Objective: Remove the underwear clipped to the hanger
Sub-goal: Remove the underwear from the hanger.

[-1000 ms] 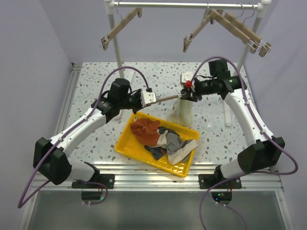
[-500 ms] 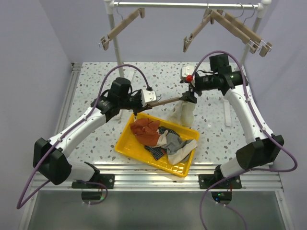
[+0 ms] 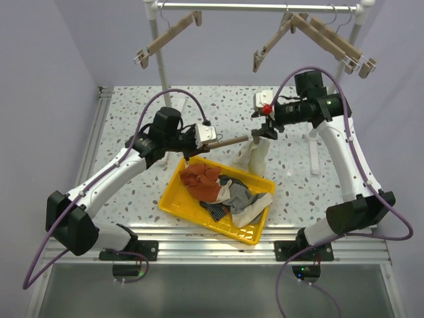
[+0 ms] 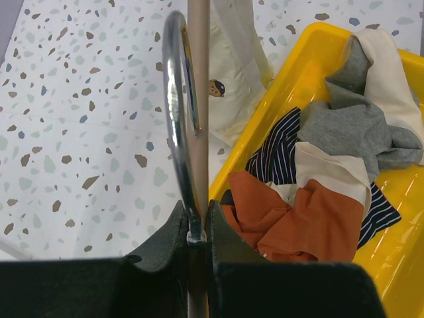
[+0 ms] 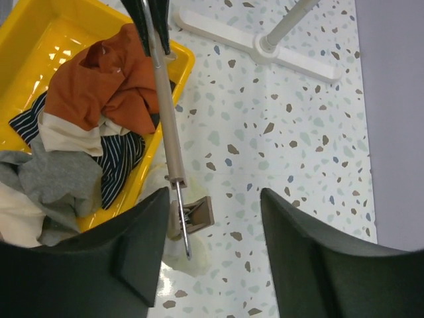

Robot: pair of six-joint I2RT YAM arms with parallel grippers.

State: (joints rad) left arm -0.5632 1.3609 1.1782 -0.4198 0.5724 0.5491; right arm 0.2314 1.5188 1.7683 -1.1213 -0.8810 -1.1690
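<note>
My left gripper [image 3: 211, 139] [image 4: 197, 212] is shut on the neck of a wooden hanger [image 3: 232, 139], just under its metal hook [image 4: 175, 99]. The hanger's bar [image 5: 165, 119] reaches right to a wooden clip [image 5: 195, 215]. A pale cream underwear [image 3: 255, 156] [image 4: 235, 86] hangs below that clip and touches the table. My right gripper [image 3: 264, 132] [image 5: 215, 195] is open above it, with the clip just inside its left finger. More underwear lies in the yellow tray [image 3: 172, 199]: orange-red [image 3: 202, 180], striped navy [image 3: 215, 209], grey [image 3: 242, 195].
A clothes rail [image 3: 258, 6] at the back carries empty wooden hangers [image 3: 165, 40] [image 3: 275, 40] [image 3: 338, 43]. Its white posts [image 3: 159, 59] and flat foot [image 5: 265, 46] stand on the speckled table, close behind the right arm.
My right gripper has opened and drawn back up and to the right, away from the clip. The left gripper and hanger have barely moved; the cream underwear shifted slightly.
</note>
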